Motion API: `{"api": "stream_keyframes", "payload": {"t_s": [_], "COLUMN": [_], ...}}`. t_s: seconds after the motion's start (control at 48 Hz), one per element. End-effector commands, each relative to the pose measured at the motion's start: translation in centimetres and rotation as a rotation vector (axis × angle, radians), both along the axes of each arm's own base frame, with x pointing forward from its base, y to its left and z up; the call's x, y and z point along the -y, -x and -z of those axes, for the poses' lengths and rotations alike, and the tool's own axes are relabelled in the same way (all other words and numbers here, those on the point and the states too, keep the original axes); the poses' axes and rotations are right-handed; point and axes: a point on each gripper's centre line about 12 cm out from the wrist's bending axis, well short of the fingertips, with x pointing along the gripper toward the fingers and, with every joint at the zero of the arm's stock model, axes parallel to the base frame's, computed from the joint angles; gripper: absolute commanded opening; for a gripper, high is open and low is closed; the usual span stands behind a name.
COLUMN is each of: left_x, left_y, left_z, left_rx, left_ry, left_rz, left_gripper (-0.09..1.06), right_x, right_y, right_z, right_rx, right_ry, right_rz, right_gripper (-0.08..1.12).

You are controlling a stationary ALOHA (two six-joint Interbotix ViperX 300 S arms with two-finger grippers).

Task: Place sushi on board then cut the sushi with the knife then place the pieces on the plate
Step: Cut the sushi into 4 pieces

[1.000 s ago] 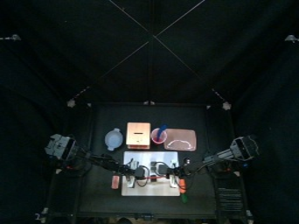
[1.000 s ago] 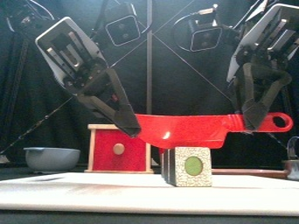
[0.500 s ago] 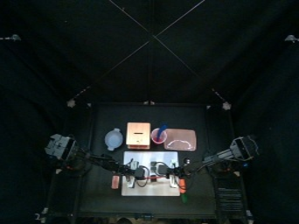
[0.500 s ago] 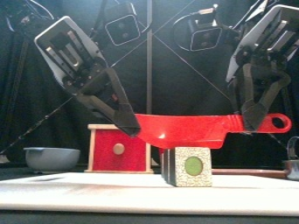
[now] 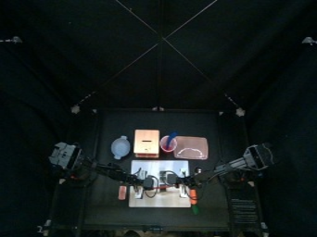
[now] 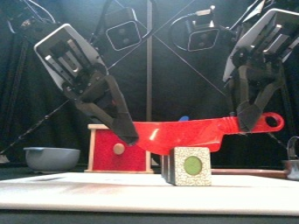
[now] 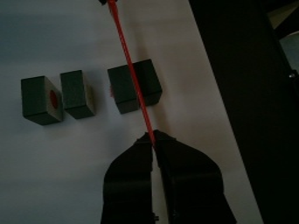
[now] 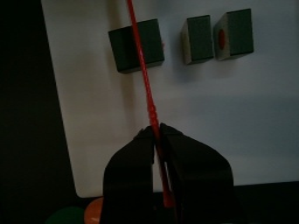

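Note:
A red toy knife is held level between both grippers. My left gripper is shut on its blade tip and my right gripper is shut on it near the handle ring. The blade rests on top of a dark green sushi block standing on the white board. From the left wrist, the knife crosses the largest block, with two cut pieces beside it. The right wrist shows the same blade over that block. The pink tray lies behind the board.
The wooden box with the red drawer front stands behind the board, and the blue-grey bowl sits at the back left. A red cup is between the box and the tray. A small red toy lies off the board's left edge.
The knife has stayed at about the same height and still meets the top of the sushi block. Both grippers kept their height too.

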Motion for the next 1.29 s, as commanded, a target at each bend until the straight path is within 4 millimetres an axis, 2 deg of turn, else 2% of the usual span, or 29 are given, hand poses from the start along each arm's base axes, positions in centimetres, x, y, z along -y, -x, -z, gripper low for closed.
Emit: {"api": "stream_keyframes", "payload": {"t_s": [0.021, 0.438, 1.042, 1.292], "left_x": [0.4, 0.5, 1.5, 1.3], "left_y": [-0.7, -0.7, -0.4, -0.5], "left_z": [-0.9, 0.4, 0.3, -0.9], "left_rx": [0.036, 0.001, -0.002, 0.027], "left_ry": [0.007, 0.014, 0.031, 0.034], "left_rz": [0.006, -0.007, 0.001, 0.002], "left_gripper": [0.35, 0.35, 0.35, 0.35], "right_x": [0.5, -0.4, -1.8, -1.6], "right_y": [-0.9, -1.1, -1.1, -1.3], "right_z": [-1.2, 1.1, 0.9, 0.0], "right_rx": [0.039, -0.023, -0.012, 0.006], "right_ry": [-0.021, -0.039, -0.076, -0.070], "right_rz": [0.031, 0.033, 0.022, 0.017], "right_gripper": [0.40, 0.40, 0.40, 0.40]}}
